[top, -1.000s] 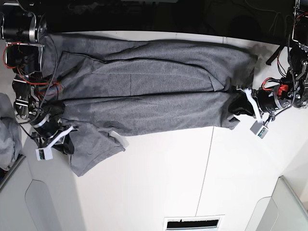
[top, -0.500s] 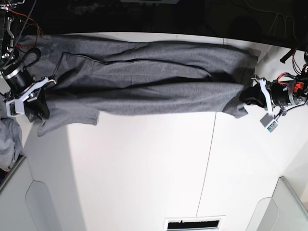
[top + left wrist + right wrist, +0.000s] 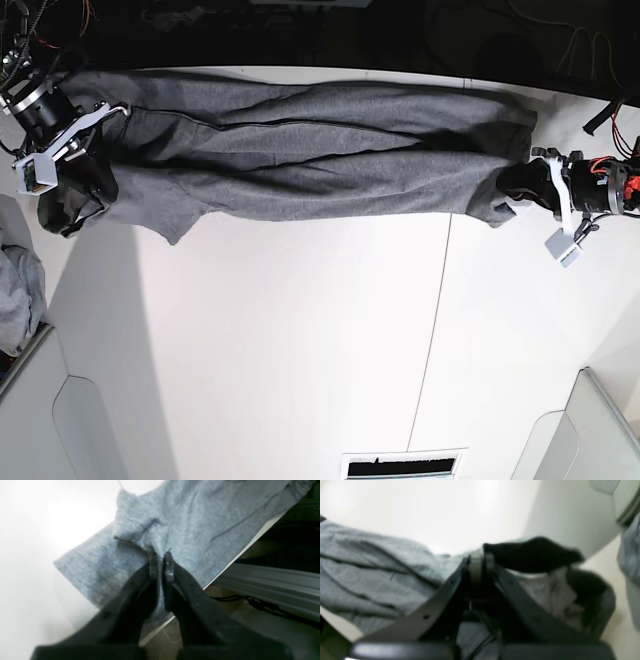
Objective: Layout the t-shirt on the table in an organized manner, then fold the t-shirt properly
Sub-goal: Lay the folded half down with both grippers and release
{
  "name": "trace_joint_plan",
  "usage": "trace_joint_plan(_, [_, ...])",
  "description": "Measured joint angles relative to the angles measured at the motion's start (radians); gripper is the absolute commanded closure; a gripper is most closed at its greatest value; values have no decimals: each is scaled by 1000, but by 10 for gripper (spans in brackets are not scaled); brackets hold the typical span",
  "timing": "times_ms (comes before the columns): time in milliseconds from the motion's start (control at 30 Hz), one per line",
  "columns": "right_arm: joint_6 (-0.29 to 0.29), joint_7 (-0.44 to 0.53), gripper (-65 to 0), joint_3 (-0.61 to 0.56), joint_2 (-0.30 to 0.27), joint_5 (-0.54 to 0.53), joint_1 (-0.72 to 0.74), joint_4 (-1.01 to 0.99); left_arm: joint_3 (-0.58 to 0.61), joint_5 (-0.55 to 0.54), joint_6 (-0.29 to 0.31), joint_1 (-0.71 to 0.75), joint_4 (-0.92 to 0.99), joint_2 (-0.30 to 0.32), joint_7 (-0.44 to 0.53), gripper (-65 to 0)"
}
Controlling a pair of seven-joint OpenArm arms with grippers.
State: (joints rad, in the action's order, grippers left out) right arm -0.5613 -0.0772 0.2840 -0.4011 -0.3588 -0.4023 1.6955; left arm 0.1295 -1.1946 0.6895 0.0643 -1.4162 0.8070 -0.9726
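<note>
Dark-grey t-shirt [image 3: 300, 160] stretched lengthwise along white table's [image 3: 300, 350] far edge

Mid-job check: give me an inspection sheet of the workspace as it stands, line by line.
Surface: white table, a thin dark seam crossing it, mostly bare on the near side.
Job's things: t-shirt stretched lengthwise along the far edge, creased and partly folded over itself, one sleeve spread towards the near side.
Clutter: a paler grey cloth bundle beside the table; light grey bins at the near corners.
Grippers: left pincer shut on the t-shirt's edge; right pincer shut on bunched fabric at the other end.
Cables: red and black wires on both arms; a dark cable under the table edge in the left wrist view.
Surroundings: dark background beyond the far edge.
</note>
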Motion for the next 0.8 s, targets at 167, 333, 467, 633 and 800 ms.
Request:
trace_joint_plan(167, [1, -130, 0, 0, 31, -79, -44, -7, 0, 0, 0, 8, 0, 2, -6, -107])
trace_joint_plan(333, [8, -161, -110, 0, 80, -132, -58, -7, 0, 0, 0, 8, 0, 2, 5, -107])
trace_joint_plan(467, [9, -235, -196, 1, 106, -206, -58, -7, 0, 0, 0, 8, 0, 2, 12, -107])
trace_joint_plan(633, [11, -494, -196, 69, 185, -333, -64, 43, 0, 5, 0, 8, 0, 2, 12, -107])
trace_joint_plan(800, [6, -519, -196, 190, 250, -419, -97, 180, 0, 8, 0, 8, 0, 2, 13, -107])
